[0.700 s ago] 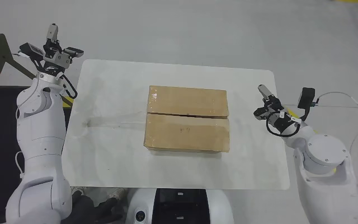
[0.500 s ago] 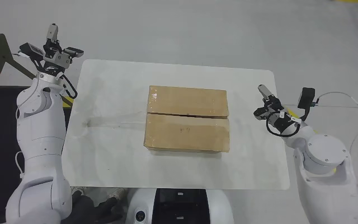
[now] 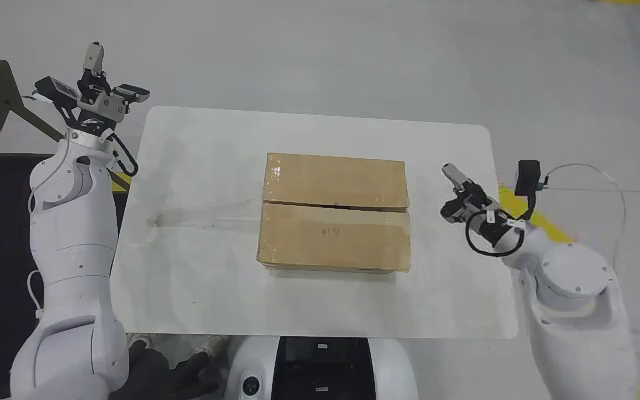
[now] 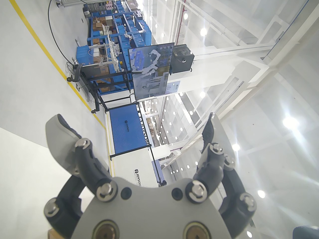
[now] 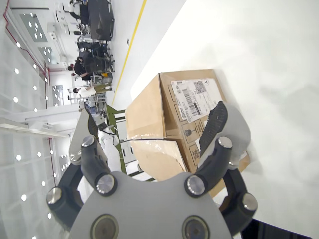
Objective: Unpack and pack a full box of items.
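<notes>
At the right of the top view, just inside the right edge of the surface (image 3: 200, 270), the right tool (image 3: 488, 178) hangs with its jaws spread wide and nothing between them, facing the short end of the box (image 3: 335, 212). A bare strip lies between tool and cardboard; they are near but apart. In the right wrist view that end carries a white label (image 5: 193, 95). The box sits at the middle of the surface, flaps shut, a seam running along its top, with open margin on all four sides, widest toward the left edge. Off the surface's upper left corner the left tool (image 3: 92, 88) is held up, jaws parted and empty, well apart from the box.
</notes>
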`<state>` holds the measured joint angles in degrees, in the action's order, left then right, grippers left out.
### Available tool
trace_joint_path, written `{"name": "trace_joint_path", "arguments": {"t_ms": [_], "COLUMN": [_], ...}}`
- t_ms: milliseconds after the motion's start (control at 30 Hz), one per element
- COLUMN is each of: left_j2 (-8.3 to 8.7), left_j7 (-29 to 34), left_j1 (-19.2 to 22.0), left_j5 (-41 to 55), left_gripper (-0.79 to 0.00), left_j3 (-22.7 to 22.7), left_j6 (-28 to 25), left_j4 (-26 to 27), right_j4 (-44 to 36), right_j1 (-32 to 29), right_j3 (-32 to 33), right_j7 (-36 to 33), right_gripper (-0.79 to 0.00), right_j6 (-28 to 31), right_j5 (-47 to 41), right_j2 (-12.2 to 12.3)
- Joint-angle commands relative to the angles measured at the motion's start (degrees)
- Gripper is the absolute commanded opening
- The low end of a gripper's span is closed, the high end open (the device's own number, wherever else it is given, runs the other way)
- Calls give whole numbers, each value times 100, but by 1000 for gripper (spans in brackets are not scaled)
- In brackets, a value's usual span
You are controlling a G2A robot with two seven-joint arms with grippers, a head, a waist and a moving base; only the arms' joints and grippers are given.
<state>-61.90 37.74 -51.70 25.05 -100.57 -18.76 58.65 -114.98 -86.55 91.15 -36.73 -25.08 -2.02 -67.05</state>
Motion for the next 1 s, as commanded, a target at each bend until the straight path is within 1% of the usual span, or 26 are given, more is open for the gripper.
{"name": "trace_joint_path", "arguments": {"t_ms": [0, 100, 167, 300, 467, 633, 833, 967], "left_j2": [0, 0, 0, 0, 0, 0, 0, 0], "left_j7": [0, 0, 0, 0, 0, 0, 0, 0], "left_j1": [0, 0, 0, 0, 0, 0, 0, 0], "left_j5": [0, 0, 0, 0, 0, 0, 0, 0], "left_gripper": [0, 0, 0, 0, 0, 0, 0, 0], "left_j3": [0, 0, 0, 0, 0, 0, 0, 0], "left_j6": [0, 0, 0, 0, 0, 0, 0, 0], "left_j4": [0, 0, 0, 0, 0, 0, 0, 0], "right_j4": [29, 84, 221, 392, 481, 506, 612, 590], "right_j1": [-50, -118, -136, -128, -143, -162, -79, -93], "right_j3": [-34, -60, -55, 28, -3, -127, -224, -254], "right_j7": [-185, -408, -768, -1096, -1230, -1138, -1489, -1562], "right_gripper": [0, 0, 0, 0, 0, 0, 0, 0], "right_j6": [197, 471, 674, 958, 1273, 1320, 1506, 1587], "right_j5": [86, 41, -495, -651, -723, -532, -704, -747], "right_j2": [21, 41, 38, 73, 98, 117, 148, 168]}}
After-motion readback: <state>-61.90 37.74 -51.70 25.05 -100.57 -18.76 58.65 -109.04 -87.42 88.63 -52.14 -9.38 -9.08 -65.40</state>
